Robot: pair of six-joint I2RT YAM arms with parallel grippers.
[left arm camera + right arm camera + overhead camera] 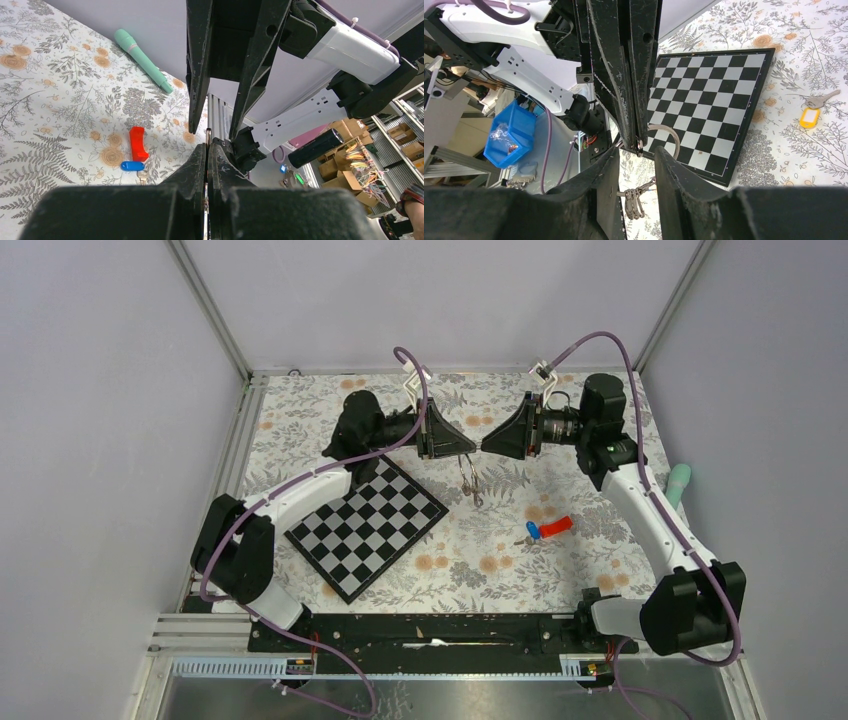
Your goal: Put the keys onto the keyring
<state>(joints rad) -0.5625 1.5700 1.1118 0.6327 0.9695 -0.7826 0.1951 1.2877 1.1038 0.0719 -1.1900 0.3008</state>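
My left gripper is shut on the keyring, a thin silver ring held above the table; its edge shows between the shut jaws in the left wrist view. A small metal clip chain hangs from the ring. My right gripper is open, tip to tip with the left gripper, and holds nothing. The blue-capped key lies on the cloth to the front right and shows in the left wrist view. The yellow-headed key lies on the cloth beyond the chessboard.
A chessboard lies front left of the grippers. A red plastic piece lies beside the blue key. A teal pen-like stick lies at the right edge. Walls and rails enclose the floral cloth.
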